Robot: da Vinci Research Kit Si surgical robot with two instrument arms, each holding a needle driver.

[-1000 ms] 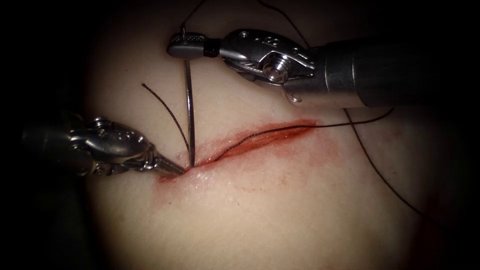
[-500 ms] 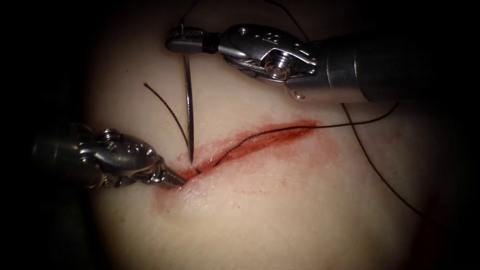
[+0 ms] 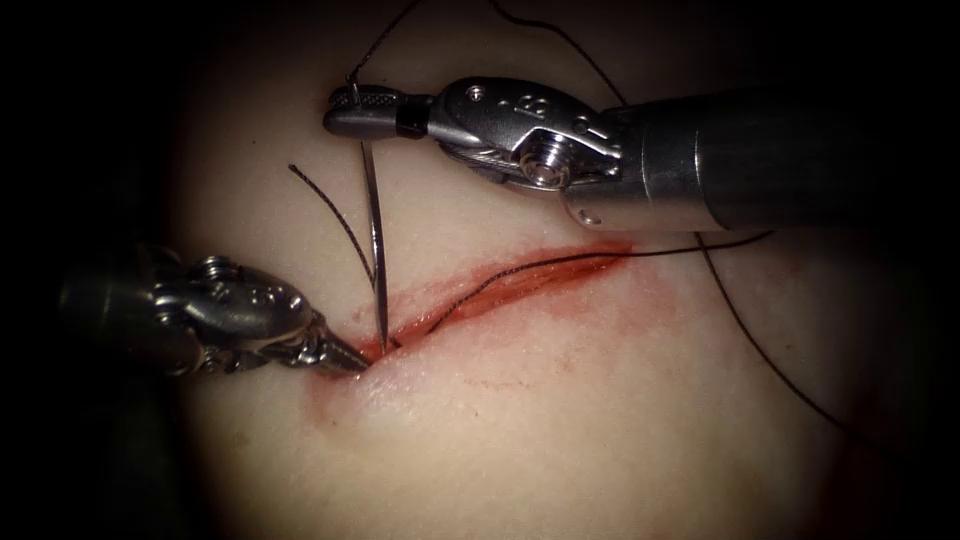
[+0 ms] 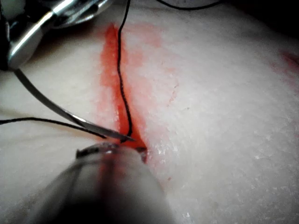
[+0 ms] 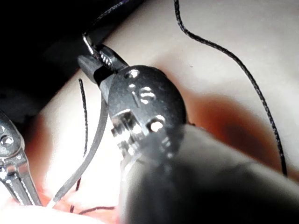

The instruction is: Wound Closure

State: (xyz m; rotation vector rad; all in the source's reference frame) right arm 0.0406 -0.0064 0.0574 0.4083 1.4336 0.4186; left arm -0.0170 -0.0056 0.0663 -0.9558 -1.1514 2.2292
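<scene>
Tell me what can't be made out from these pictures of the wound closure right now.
- Needle tip: in the endoscope view it meets the cut beside the left end effector; whether it has entered the tissue cannot be told.
- Left end effector: what its tip holds, if anything, is too small in the endoscope view and blurred in the left wrist view.
- Thread: runs off into the dark picture edge.
- Right end effector holds the needle near its tail.

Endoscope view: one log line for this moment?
right tool: shut on needle near its thread end | needle tip at cut, left end | left tool: shut, tip pressed on tissue | thread along cut
</scene>
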